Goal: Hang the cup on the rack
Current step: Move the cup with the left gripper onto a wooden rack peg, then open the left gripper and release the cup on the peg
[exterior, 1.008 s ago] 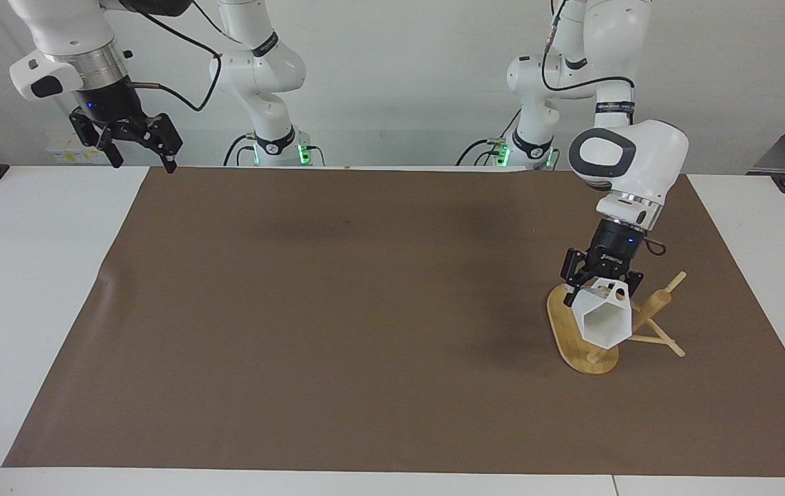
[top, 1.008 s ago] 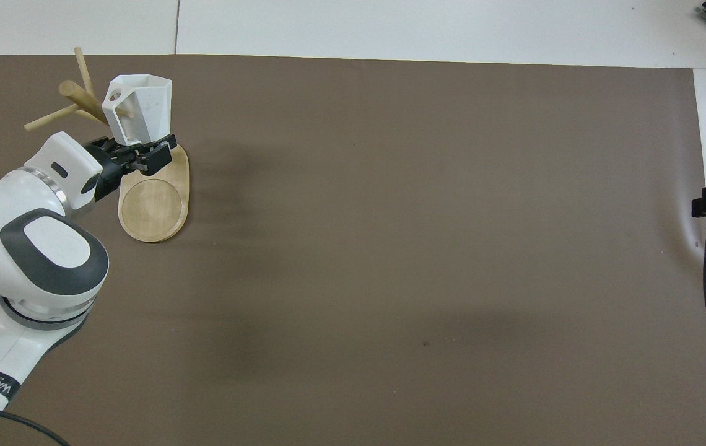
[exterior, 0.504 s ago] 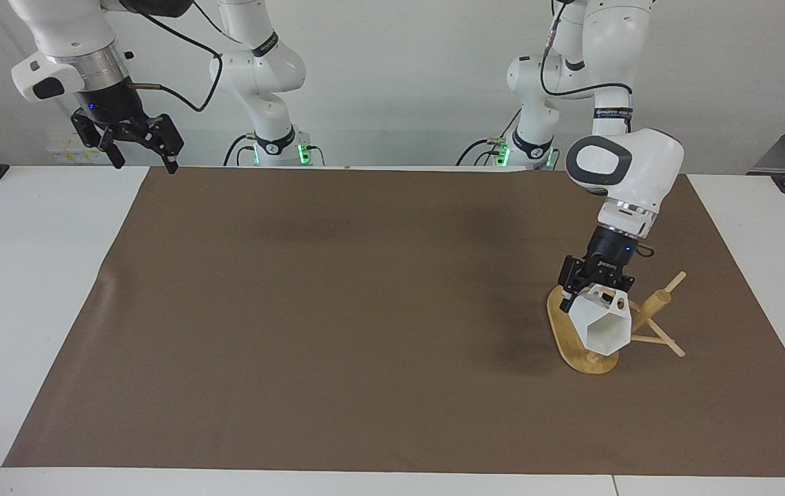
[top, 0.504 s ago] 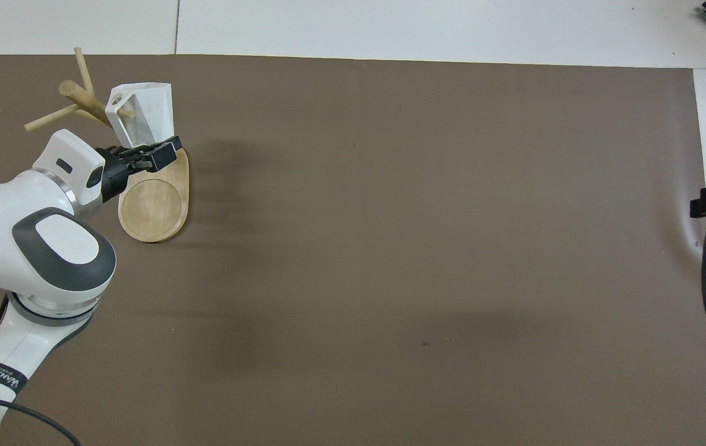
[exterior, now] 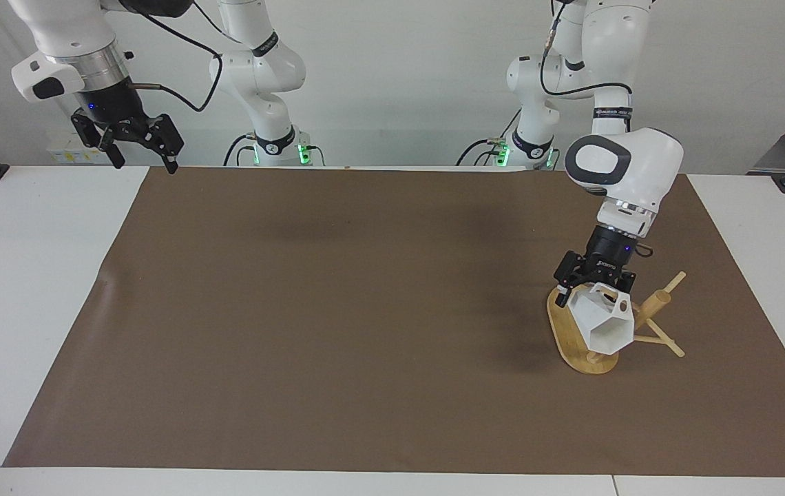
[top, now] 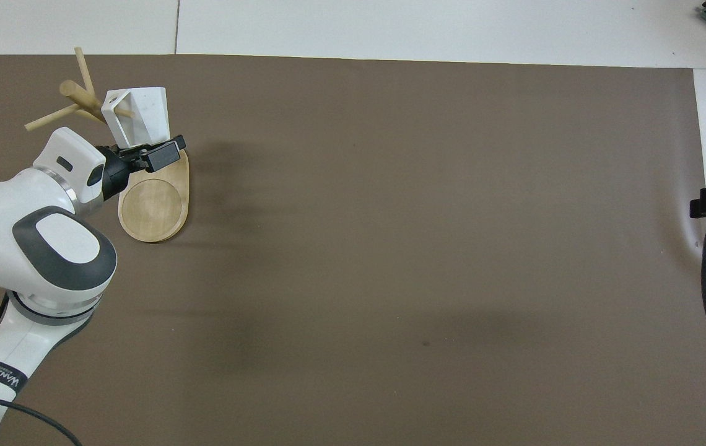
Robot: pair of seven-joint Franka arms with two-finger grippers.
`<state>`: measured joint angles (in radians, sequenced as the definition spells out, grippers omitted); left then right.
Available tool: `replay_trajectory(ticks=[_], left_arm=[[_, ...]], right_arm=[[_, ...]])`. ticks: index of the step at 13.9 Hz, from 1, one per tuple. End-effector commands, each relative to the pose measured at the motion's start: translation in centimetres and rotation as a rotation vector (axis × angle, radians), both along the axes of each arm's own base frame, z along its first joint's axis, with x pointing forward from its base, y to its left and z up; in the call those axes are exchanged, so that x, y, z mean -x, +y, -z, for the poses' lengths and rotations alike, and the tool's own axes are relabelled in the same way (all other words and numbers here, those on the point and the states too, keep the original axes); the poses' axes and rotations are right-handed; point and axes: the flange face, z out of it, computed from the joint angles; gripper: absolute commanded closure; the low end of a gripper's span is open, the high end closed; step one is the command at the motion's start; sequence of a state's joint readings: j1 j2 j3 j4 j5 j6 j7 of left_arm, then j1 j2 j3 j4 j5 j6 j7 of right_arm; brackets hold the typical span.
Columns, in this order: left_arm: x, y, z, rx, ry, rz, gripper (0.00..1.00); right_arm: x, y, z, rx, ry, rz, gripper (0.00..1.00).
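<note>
I see the cup (exterior: 602,322) hanging on a rack (exterior: 575,341) peg near the table's left-arm end, the left gripper (exterior: 595,281) spread beside it, the right gripper (exterior: 136,148) spread, waiting.

You see the white faceted cup (top: 141,113) tipped on its side at the bamboo mug rack (top: 153,201), a thin peg through its handle hole. Your left hand (top: 142,152) sits just at the cup's base, over the rack's oval foot, fingers spread. Brown mat (top: 421,235) covers the surface.
</note>
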<state>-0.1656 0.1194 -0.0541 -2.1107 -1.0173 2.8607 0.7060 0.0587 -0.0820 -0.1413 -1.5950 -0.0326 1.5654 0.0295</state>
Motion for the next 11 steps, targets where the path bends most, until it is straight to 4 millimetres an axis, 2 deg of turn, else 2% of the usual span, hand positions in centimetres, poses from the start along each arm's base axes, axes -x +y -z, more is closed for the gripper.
replay_trajectory(ticks=[1, 2, 3, 6, 8, 9, 11], left_arm=[[-2.2, 1.6, -1.6, -0.025, 0.012, 0.068, 0.0], [-2.8, 2.9, -2.3, -0.038, 0.026, 0.097, 0.0], [-2.9, 3.3, -2.6, -0.041, 0.043, 0.126, 0.0], [-2.6, 4.8, -2.5, -0.08, 0.078, 0.161, 0.0], [-2.3, 6.7, -2.8, -0.122, 0.128, 0.201, 0.0], [-1.9, 7.5, -3.7, -0.138, 0.158, 0.205, 0.0], [-0.8, 7.7, -5.7, -0.183, 0.241, 0.192, 0.0]], right_arm=[[0.6, 0.1, 0.0, -0.018, -0.002, -0.017, 0.0], [0.7, 0.1, 0.0, -0.018, 0.001, -0.017, 0.0], [0.8, 0.1, 0.0, -0.018, 0.002, -0.018, 0.0], [1.1, 0.1, -0.6, -0.019, -0.01, -0.018, 0.0], [1.3, 0.1, -1.0, -0.019, -0.019, -0.018, 0.0], [1.6, 0.1, -1.3, -0.019, -0.025, -0.018, 0.0], [1.9, 0.1, -1.9, -0.019, -0.038, -0.02, 0.0]])
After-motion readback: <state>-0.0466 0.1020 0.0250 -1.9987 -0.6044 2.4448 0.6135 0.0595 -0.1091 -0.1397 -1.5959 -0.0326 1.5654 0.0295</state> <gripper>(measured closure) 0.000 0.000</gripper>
